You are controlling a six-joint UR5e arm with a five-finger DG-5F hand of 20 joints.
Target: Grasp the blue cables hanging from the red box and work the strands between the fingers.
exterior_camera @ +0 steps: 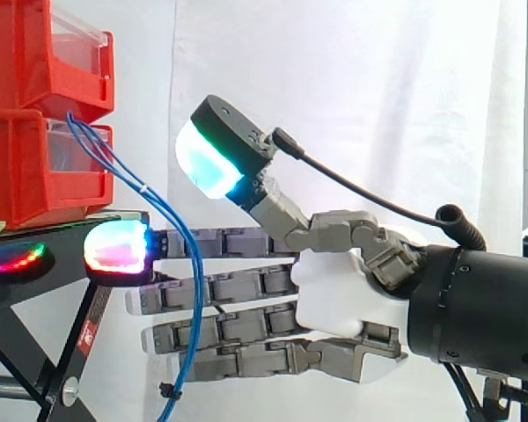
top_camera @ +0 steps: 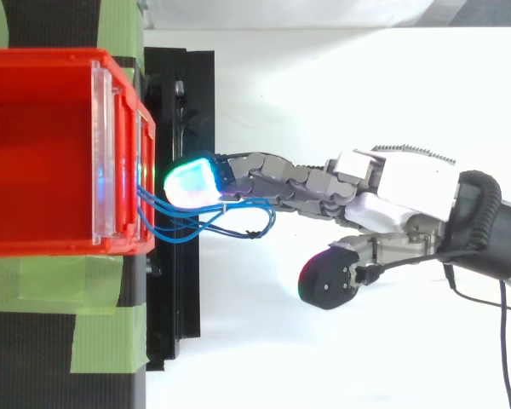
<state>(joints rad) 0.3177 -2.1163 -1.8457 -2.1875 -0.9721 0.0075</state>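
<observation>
White curtain (exterior_camera: pixel 352 88) hangs at the back of it all. Closest to the side camera is the thumb (exterior_camera: pixel 213 149), lifted up and away from the rest of the hand (exterior_camera: pixel 334 294). Next come the blue cables (exterior_camera: pixel 144 188). They come out of the front of the lower red box (exterior_camera: pixel 35 176), bend down and hang across the fingers (exterior_camera: pixel 238 288). From above, they sit in the gap between the thumb and the fingers, close beside the fingers. I cannot tell if they touch. The fingers are straight, so the hand is open and holds nothing yet. Past the fingertips is the black stand (top_camera: pixel 183 298) with the box on it.

To do this step well, I think the thumb should come down slowly until the cables are pinched against the fingers. Then the fingers can curl a little and rub, so the strands slide between them. The strands are thin and bendy and may slip away, so small, soft moves look best.
</observation>
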